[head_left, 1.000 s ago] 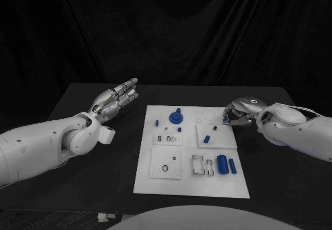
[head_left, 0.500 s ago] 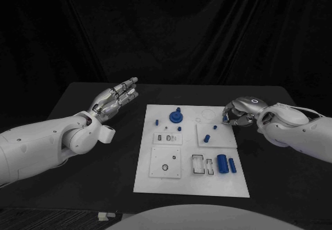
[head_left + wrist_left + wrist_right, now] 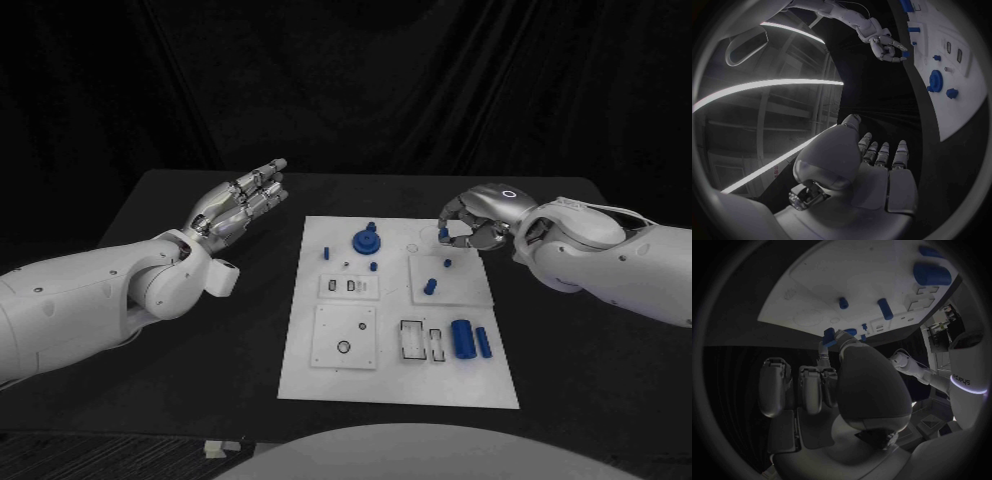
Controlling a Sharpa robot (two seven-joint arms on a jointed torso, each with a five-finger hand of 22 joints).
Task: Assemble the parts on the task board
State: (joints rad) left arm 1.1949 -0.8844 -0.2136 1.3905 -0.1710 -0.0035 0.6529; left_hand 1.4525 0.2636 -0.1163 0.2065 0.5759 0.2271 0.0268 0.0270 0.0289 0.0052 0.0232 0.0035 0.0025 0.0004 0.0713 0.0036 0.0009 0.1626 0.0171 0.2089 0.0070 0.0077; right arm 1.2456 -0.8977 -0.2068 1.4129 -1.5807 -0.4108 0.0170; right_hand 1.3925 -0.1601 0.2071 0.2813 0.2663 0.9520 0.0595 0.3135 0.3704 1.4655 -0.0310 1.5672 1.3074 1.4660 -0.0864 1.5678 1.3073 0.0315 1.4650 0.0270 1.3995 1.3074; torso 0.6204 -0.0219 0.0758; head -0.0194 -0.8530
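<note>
Blue part (image 3: 828, 336) pinched in the right hand (image 3: 473, 222) has moved over the board (image 3: 404, 385) for insertion; left hand (image 3: 238, 205) stays spread.

Both arms are chunky glossy white shells with rounded joint housings. The left hand (image 3: 238, 205) and right hand (image 3: 473, 222) are silver metal with segmented fingers and darker palm pads. Right wrist has a small lit ring on top.

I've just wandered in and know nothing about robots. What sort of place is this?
Probably a robotics lab or test bench. A white task board with small blue parts lies on a black table against dark curtains, and two white robot arms reach in with silver hands, left hand and right hand.
</note>
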